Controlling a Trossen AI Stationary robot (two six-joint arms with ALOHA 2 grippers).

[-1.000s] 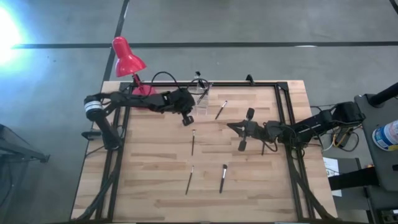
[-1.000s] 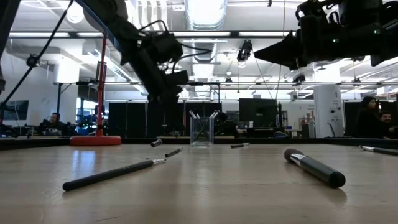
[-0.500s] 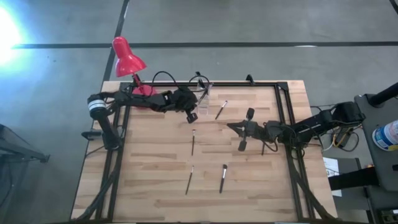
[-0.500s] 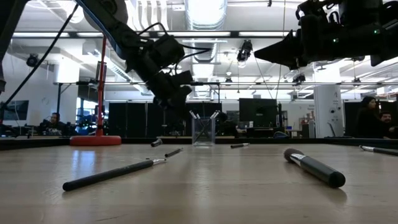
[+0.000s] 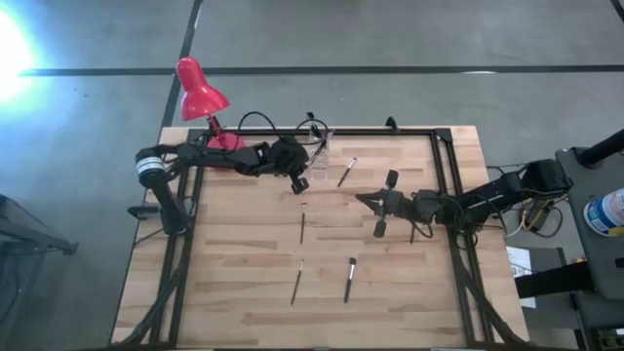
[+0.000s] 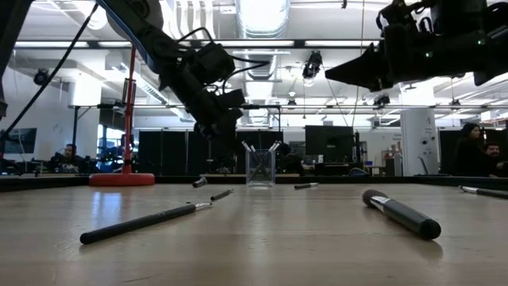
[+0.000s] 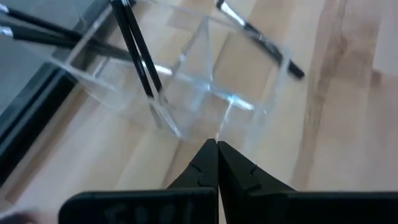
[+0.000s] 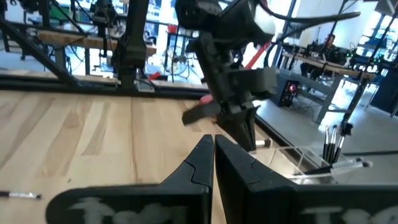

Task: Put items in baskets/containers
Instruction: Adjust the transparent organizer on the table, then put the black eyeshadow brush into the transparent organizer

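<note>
The clear squarish holder (image 7: 211,81) stands on its base near the table's far edge (image 5: 319,156), with several dark brushes (image 7: 134,50) in it, leaning on its rim. My left gripper (image 7: 217,144) is shut and hovers just near-left of the holder (image 5: 300,181), holding nothing I can see. More thin brushes lie flat on the wood (image 5: 347,172) (image 5: 302,222) (image 5: 296,282) (image 5: 349,279). My right gripper (image 5: 363,198) is shut and waits above the table's middle right (image 8: 213,138).
A red desk lamp (image 5: 200,90) stands at the far left corner, its base (image 6: 121,179) left of the holder. A black frame rail (image 5: 390,131) runs along the far edge. A thick-handled brush (image 6: 401,213) lies near the right arm. People sit in the room beyond.
My left gripper has moved a little toward the table's right, closer to the clear holder, staying shut. The right arm and the brushes on the table have kept still.
</note>
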